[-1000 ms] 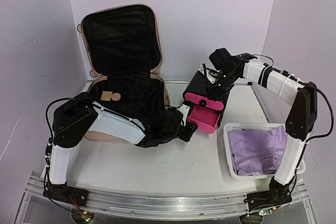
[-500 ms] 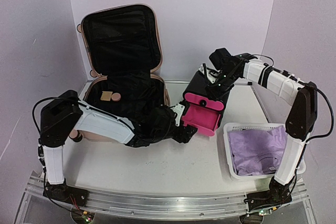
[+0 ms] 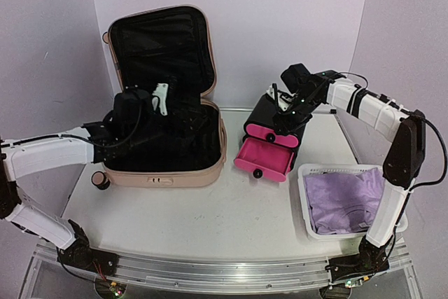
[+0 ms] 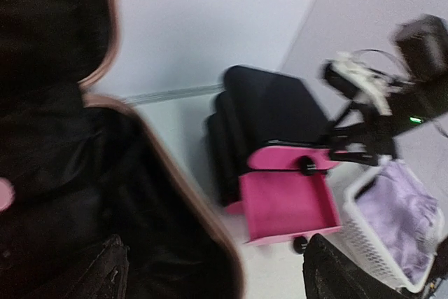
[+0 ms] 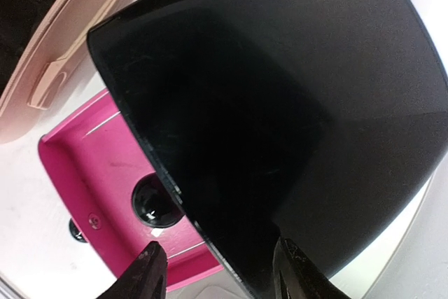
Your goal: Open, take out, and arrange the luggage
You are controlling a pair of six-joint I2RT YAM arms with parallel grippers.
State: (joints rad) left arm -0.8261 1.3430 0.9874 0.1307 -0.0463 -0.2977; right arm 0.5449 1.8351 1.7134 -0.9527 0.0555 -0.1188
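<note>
Luggage [image 3: 164, 169] sits at left rear of surface [image 3: 210, 222], lid up against the wall, black interior exposed. Left pincer [image 4: 213, 274] spread, empty, over the open half. Right pincer [image 5: 222, 274] part-spread at drawer box [image 3: 276, 120] top edge; gripping or not, cannot tell. Risk: contents lie right on black lining, so left pincer may snag lining and drag the case.

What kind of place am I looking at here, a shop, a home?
Most likely a robot test bench in a lab: robot arms bolted to a metal rail, a white table boxed in by plain walls, and a staged suitcase, drawer box and basket.
</note>
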